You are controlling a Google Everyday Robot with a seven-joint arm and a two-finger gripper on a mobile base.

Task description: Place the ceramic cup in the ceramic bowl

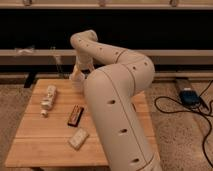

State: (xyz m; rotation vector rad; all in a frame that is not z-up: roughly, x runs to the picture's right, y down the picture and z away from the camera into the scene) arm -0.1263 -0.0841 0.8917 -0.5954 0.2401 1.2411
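L side of the table (30,145): a pale bottle (48,97) lies on its side. Next to it a dark bar (75,115), and nearer the front edge a white packet (78,138). None of these matter for the job.

Far edge, approx. mid-table: the hand (78,75) points down, spread wide, nothing lifted. The pale shape right under it is prob. the ceramic cup (77,84), on the table; can't tell if the hand touches it.

The arm (117,100) blocks the mid and R part of the table, so the ceramic bowl isn't in view. Far R, on the floor, are cables (172,107).

Step in hand: prob. the grasp on the cup. Next: close on it, lift straight up, carry to the bowl and set it inside.
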